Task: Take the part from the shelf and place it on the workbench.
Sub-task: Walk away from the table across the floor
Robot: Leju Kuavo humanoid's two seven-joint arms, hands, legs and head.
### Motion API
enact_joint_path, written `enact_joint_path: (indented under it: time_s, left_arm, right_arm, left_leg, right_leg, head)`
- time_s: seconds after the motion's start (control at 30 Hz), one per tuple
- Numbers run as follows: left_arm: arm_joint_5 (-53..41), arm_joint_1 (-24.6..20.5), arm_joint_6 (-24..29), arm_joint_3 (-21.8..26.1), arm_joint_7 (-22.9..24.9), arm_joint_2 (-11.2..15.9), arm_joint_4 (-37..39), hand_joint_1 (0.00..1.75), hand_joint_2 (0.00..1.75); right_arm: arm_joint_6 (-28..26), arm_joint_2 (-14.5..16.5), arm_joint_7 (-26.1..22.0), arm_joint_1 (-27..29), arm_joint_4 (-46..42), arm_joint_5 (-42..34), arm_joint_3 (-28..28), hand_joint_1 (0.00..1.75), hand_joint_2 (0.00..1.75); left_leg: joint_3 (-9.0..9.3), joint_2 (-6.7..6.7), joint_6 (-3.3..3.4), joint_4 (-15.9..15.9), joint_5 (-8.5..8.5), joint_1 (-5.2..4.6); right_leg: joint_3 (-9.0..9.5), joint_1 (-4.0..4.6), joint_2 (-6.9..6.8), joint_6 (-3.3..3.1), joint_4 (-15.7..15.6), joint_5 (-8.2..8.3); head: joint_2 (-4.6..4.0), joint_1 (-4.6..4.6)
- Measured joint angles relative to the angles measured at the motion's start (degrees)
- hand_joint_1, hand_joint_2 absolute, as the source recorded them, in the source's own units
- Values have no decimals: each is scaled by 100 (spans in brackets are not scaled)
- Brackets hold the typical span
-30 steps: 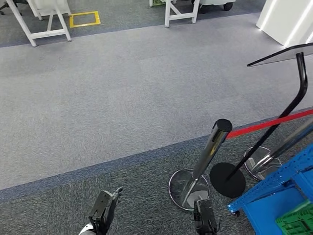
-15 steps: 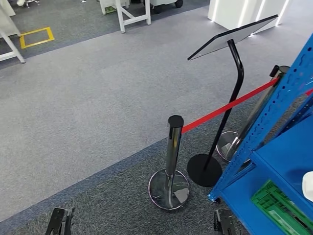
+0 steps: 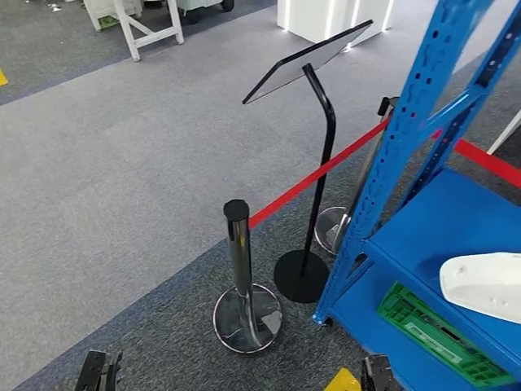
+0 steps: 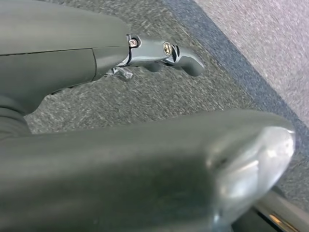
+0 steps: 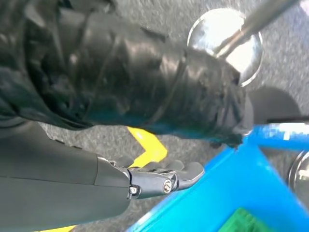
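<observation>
Right now the white part lies on the blue shelf, far right, w/ a green crate on the level below. Left hand & right hand hang low at near edge, both holding nothing, fingers apart. Chrome post w/ red belt stands left of the shelf.

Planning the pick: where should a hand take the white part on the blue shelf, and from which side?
Probably at the rounded end of the white part facing the aisle, coming in from the shelf's open front between the blue uprights. It lies flat on the blue shelf, long axis running off frame right, so fingers across its narrow width should suit. Its far end is cut off.
</observation>
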Motion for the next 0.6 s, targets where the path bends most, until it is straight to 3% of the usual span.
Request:
enact_joint_path:
  time_s: [0.03, 0.07, 0.13, 0.2, 0.27, 0.33, 0.37, 0.4, 0.43, 0.47, 0.5, 0.53, 0.57, 0.6]
  left_arm:
    - [-10, 12, 85, 11, 97, 47, 6, 0, 0]
    - [-21, 24, 178, 25, 214, 95, 11, 0, 0]
    - [-38, 53, 339, 56, 445, 171, 17, 0, 0]
    - [-67, 107, 441, 84, 661, 203, 39, 0, 0]
    - [-120, 213, 506, 100, 867, 210, 84, 0, 0]
    - [-181, 346, 541, 103, 1038, 208, 130, 0, 0]
    - [-207, 400, 547, 104, 1093, 204, 149, 0, 0]
    - [-232, 435, 549, 106, 1131, 201, 162, 0, 0]
    - [-248, 452, 548, 110, 1154, 205, 170, 0, 0]
    - [-262, 463, 545, 119, 1165, 221, 175, 0, 0]
    - [-267, 472, 541, 132, 1167, 265, 177, 0, 0]
    - [-267, 482, 537, 152, 1163, 317, 178, 0, 0]
    - [-265, 478, 531, 176, 1157, 381, 180, 0, 0]
    - [-266, 459, 522, 198, 1143, 435, 182, 0, 0]
  right_arm:
    - [-24, 1, 81, -9, 11, -20, -10, 0, 0]
    - [-39, 2, 172, -6, 23, -48, -24, 0, 0]
    - [-39, -35, 358, 70, 38, -109, -78, 0, 0]
    - [-25, -126, 534, 191, 56, -163, -159, 0, 0]
    - [-36, -209, 742, 259, 72, -157, -229, 0, 0]
    - [-91, -263, 1005, 320, 86, -81, -275, 0, 0]
    - [-129, -286, 1140, 363, 96, -30, -287, 0, 0]
    - [-175, -307, 1285, 412, 107, 29, -295, 0, 0]
    - [-221, -320, 1432, 450, 119, 86, -298, 0, 0]
    - [-263, -322, 1575, 476, 131, 138, -301, 0, 0]
    - [-301, -290, 1708, 476, 160, 178, -303, 0, 0]
    - [-337, -266, 1821, 469, 182, 206, -305, 0, 0]
    - [-361, -225, 1904, 467, 208, 223, -307, 0, 0]
    - [-379, -210, 1955, 476, 231, 243, -308, 0, 0]
  left_leg:
    - [61, 73, -60, 38, -116, -3]
    - [131, 138, -107, 64, -214, -22]
    - [308, 242, -150, 68, -340, -26]
    - [369, 70, -205, 244, -595, -8]
    - [94, -239, -247, 903, -1087, 21]
    - [-382, -338, -183, 1791, -1444, -5]
    - [-555, -343, -107, 2053, -1434, -59]
    - [-656, -350, 1, 2098, -1274, -142]
    - [-678, -378, 151, 1901, -968, -258]
    - [-659, -418, 355, 1550, -584, -416]
    - [-640, -472, 612, 1160, -225, -549]
    - [-612, -520, 822, 818, 29, -663]
    - [-604, -536, 965, 597, 153, -735]
    - [-598, -540, 1026, 467, 179, -752]
  right_leg:
    - [131, -56, -161, 21, -225, 101]
    - [179, -93, -264, -2, -296, 115]
    - [196, -123, -178, -133, -186, 33]
    - [217, -125, -65, -215, -114, -11]
    - [204, -55, 57, -245, -107, 19]
    - [181, 57, 244, -270, -104, 44]
    - [182, 107, 333, -288, -104, 56]
    - [184, 152, 412, -302, -104, 60]
    - [196, 191, 478, -314, -105, 59]
    - [173, 198, 521, -335, -115, 59]
    - [172, 218, 545, -340, -109, 56]
    - [144, 196, 581, -336, -107, 62]
    - [98, 174, 607, -308, -106, 76]
    - [84, 148, 641, -254, -106, 93]
  head:
    - [0, 28]
    - [0, 28]
    - [0, -34]
    - [0, -129]
    - [0, -247]
    - [0, -299]
    - [0, -301]
    - [0, -302]
    - [0, -301]
    - [0, -300]
    - [0, -259]
    - [0, -239]
    - [0, -233]
    - [0, -231]
